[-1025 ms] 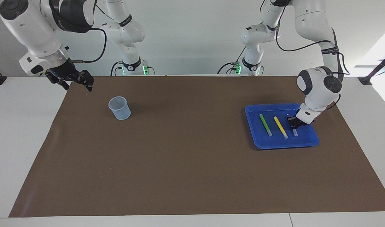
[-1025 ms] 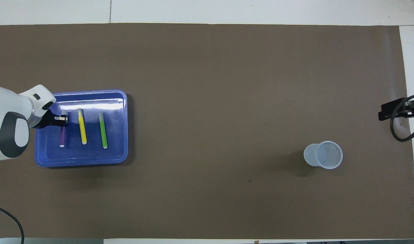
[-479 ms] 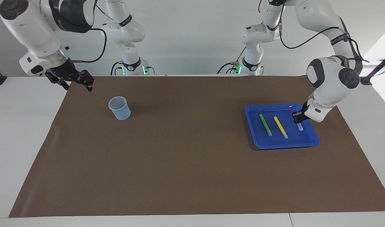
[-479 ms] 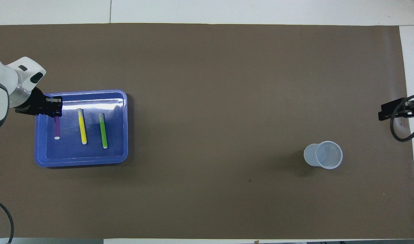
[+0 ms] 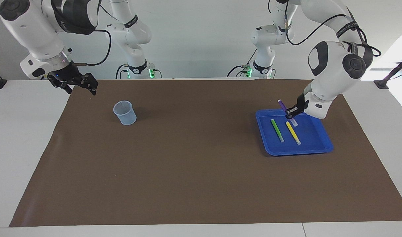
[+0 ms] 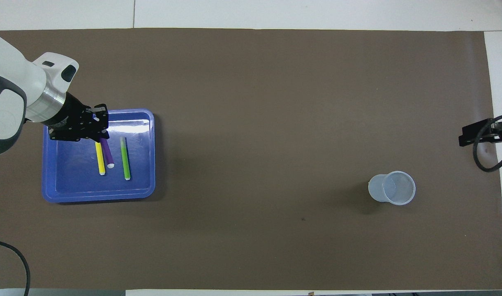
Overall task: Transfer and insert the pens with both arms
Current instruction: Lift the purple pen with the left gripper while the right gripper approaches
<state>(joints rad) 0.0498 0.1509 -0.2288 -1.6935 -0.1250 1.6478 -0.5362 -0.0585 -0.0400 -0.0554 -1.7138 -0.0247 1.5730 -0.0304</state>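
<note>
Brown matting [image 5: 194, 164] covers most of a white table, with a pale wall rising at the robots' end. Over the blue tray [image 5: 322, 144], the left gripper [image 5: 292, 113] is raised, its fingers pinched on the purple pen [image 5: 281, 105], which hangs tilted in the air: in the facing view its purple end points to about eleven o'clock and its pale end to about five o'clock. In the overhead view the same gripper [image 6: 98, 129] sits over the tray's [image 6: 57, 193] rim at about twelve o'clock, and the purple pen [image 6: 107, 153] slants down toward five o'clock between the two pens lying below it. The yellow pen [image 5: 293, 132] and the green pen [image 5: 277, 130] lie flat in the tray, side by side and apart, the green one closer to the table's middle. Well apart, toward the right arm's end of the table, a clear plastic cup [image 5: 124, 113] stands upright on the matting. At about ten o'clock from the cup in the facing view, the right gripper [image 5: 79, 86] waits in the air over the matting's short edge, fingers spread and holding nothing.
</note>
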